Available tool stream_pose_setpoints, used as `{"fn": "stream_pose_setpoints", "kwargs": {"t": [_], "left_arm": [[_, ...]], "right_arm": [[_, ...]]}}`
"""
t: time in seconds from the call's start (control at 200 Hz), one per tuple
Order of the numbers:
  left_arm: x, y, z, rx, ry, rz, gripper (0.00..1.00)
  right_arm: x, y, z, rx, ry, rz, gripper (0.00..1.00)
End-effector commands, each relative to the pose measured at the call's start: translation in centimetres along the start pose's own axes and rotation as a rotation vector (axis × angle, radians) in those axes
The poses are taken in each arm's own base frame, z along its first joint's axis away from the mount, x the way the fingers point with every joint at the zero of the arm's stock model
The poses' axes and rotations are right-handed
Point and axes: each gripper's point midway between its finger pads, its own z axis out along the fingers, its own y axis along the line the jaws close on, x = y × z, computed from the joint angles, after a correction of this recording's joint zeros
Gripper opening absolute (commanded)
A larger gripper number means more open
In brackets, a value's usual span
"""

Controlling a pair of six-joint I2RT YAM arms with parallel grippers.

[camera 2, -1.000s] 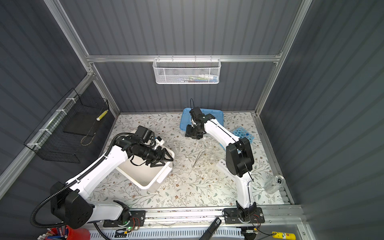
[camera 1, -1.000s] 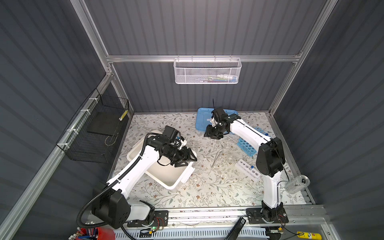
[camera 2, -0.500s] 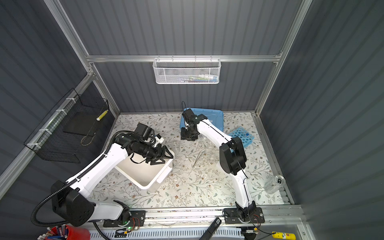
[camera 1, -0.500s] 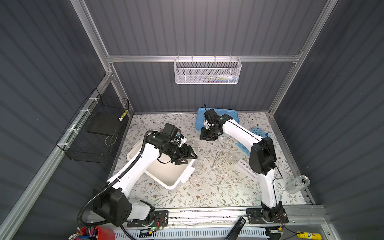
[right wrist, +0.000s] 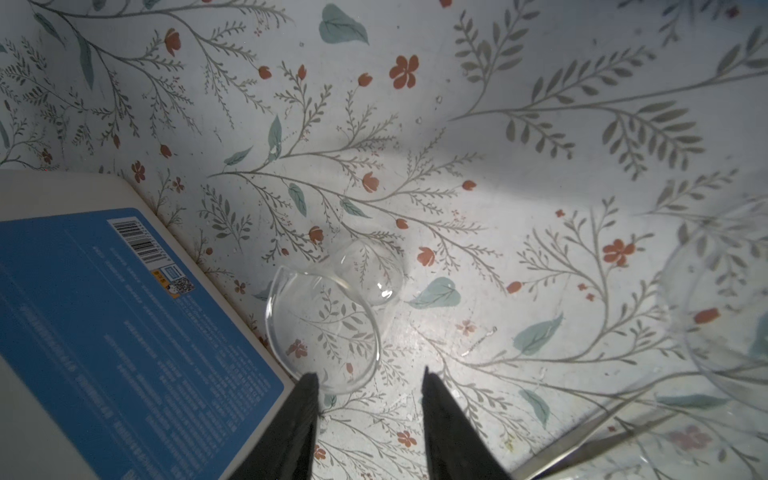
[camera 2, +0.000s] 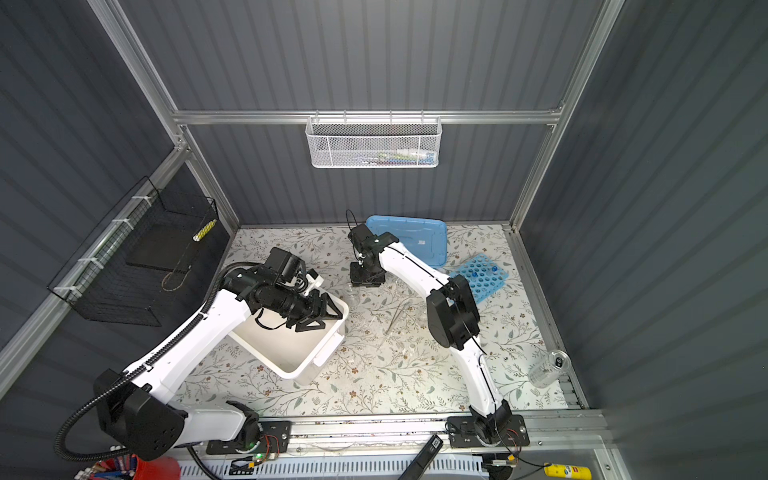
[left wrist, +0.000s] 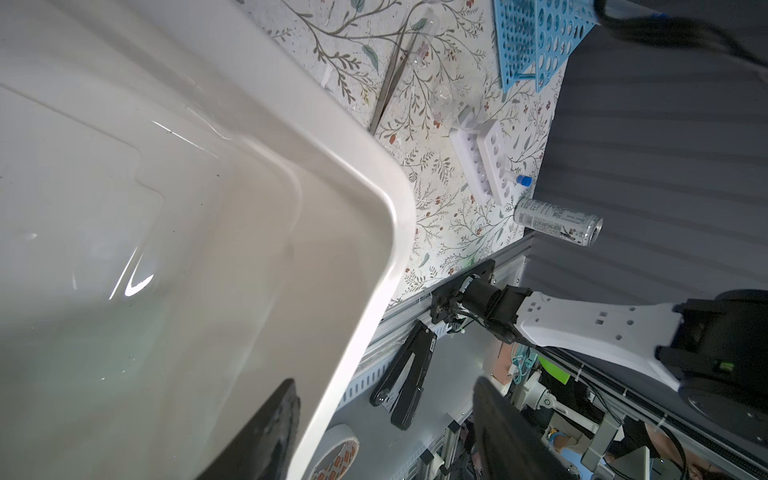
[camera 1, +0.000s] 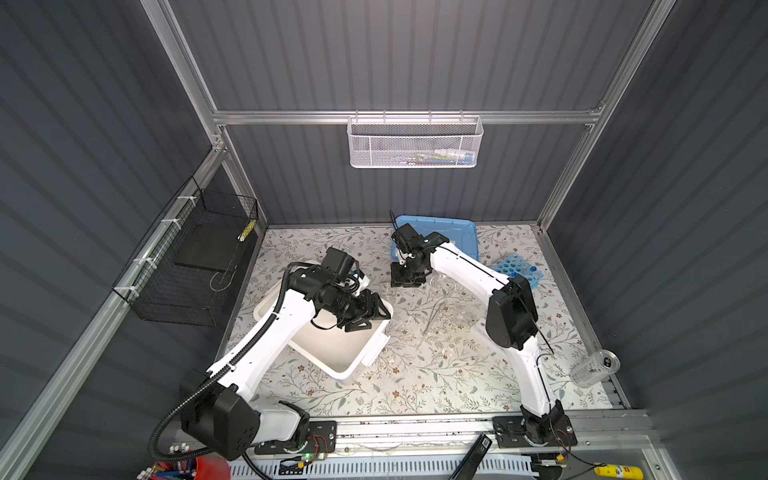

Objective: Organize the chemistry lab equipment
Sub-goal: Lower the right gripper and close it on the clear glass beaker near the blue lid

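Currently one blue rack (left wrist: pixel 519 41), one white rack (left wrist: pixel 486 162) — left fingers (left wrist: pixel 270 432), right fingers (right wrist: pixel 301 424) apart.

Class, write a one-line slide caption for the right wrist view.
Open right gripper poised at a small clear beaker on the floral table cover, beside the white bin.

White bin (camera 1: pixel 332 353), light-blue lid (camera 1: pixel 461 237), blue rack (camera 1: pixel 517 270), pale tabletop (camera 1: pixel 415 386) patterned with green sprigs, red flowers.
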Motion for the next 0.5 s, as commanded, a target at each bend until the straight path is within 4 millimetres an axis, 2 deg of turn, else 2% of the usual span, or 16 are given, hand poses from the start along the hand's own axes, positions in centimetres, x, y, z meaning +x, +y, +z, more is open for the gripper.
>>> {"fn": "stream_pose_setpoints", "kwargs": {"t": [0.0, 0.235, 0.495], "left_arm": [[0.6, 0.0, -0.7, -0.016, 0.002, 0.027, 0.67], [0.8, 0.1, -1.0, -0.019, -0.009, 0.028, 0.67], [1.1, 0.3, -0.9, -0.020, -0.006, 0.030, 0.67]], "right_arm": [[0.4, -0.7, 0.6, 0.068, 0.022, -0.015, 0.41], [0.7, -1.4, 1.2, 0.124, 0.037, -0.024, 0.39], [1.1, -1.3, 2.0, 0.126, 0.049, -0.033, 0.38]]}}
